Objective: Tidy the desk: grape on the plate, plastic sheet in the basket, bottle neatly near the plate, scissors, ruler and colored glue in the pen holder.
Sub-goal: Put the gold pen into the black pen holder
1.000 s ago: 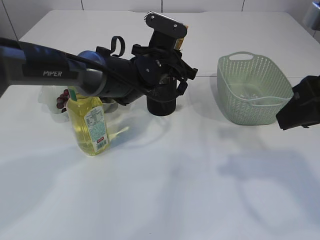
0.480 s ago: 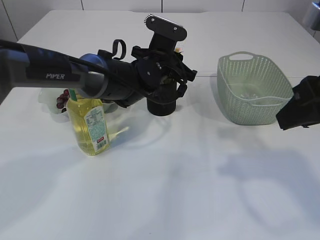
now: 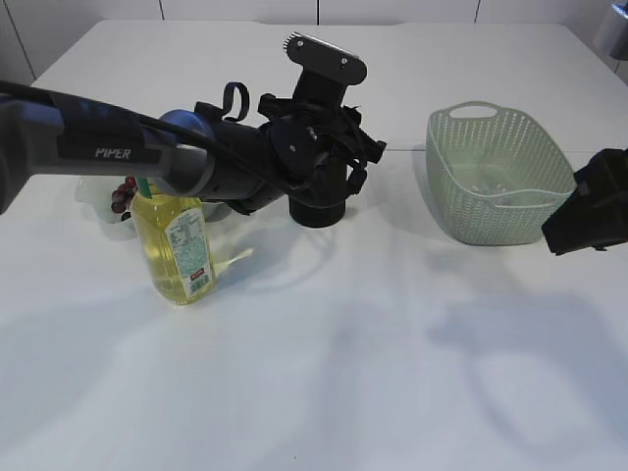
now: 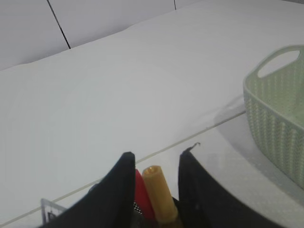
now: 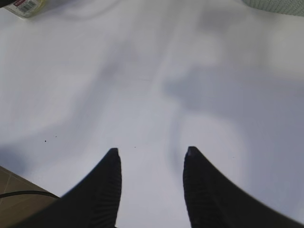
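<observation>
A: Left gripper (image 4: pixel 154 159)?
B: Above the black pen holder (image 3: pixel 316 209), fingers apart. Yellow glue stick (image 4: pixel 158 194) and a red item (image 4: pixel 140 194) between the fingers; contact impossible to tell.

A: Right gripper (image 5: pixel 151 154)?
B: Parted, nothing between the fingers, over bare white table (image 5: pixel 142 85), at the right edge of the exterior view.

A: Bottle?
B: Yellow bottle (image 3: pixel 176 245) upright, left of the pen holder, just in front of the clear plate (image 3: pixel 98 201). Dark grapes (image 3: pixel 122 194) on that plate.

A: Basket?
B: Green basket (image 3: pixel 496 177) on the right, well apart from the pen holder. Something clear inside, not possible to identify.
</observation>
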Action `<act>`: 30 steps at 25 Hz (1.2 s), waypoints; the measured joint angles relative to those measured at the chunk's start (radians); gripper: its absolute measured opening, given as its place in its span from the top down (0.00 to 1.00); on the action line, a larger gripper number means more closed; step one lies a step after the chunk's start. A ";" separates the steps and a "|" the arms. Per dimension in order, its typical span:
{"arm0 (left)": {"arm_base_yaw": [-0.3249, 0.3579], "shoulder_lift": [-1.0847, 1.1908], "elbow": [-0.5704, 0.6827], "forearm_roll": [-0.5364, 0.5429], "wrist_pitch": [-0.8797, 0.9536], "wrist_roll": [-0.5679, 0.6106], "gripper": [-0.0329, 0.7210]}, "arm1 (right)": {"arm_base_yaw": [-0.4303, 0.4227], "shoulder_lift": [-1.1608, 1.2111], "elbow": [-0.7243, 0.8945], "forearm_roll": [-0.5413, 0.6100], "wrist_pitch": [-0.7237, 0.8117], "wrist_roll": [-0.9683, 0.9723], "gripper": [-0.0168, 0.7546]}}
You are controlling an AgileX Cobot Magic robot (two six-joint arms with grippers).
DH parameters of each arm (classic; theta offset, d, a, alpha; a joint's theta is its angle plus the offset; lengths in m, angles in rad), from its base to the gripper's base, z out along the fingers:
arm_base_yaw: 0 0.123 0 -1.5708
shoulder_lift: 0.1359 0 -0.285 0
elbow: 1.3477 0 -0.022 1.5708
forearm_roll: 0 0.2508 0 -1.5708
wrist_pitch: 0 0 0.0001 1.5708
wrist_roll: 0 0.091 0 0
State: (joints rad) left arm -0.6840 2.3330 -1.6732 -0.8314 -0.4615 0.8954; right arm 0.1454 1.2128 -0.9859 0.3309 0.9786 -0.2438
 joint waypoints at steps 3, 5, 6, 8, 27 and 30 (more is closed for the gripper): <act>0.000 -0.012 0.000 0.000 0.002 0.000 0.64 | 0.000 0.000 0.000 0.000 0.000 0.000 0.52; 0.000 -0.031 0.000 -0.005 0.004 -0.002 0.64 | 0.000 0.000 0.000 0.000 0.000 -0.001 0.53; -0.002 -0.044 0.000 -0.016 0.006 -0.002 0.64 | 0.000 0.000 0.000 0.000 0.000 -0.001 0.53; -0.004 -0.070 0.000 -0.049 0.022 0.000 0.64 | 0.000 0.000 0.000 0.000 0.000 -0.001 0.53; -0.020 -0.189 0.000 -0.846 0.061 0.843 0.63 | 0.000 0.000 0.000 0.005 0.002 -0.001 0.53; -0.020 -0.189 0.000 -0.887 0.052 0.866 0.63 | 0.000 0.000 0.000 0.005 0.002 -0.001 0.53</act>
State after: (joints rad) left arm -0.7037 2.1443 -1.6732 -1.7183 -0.4099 1.7615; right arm 0.1454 1.2128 -0.9859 0.3358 0.9804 -0.2445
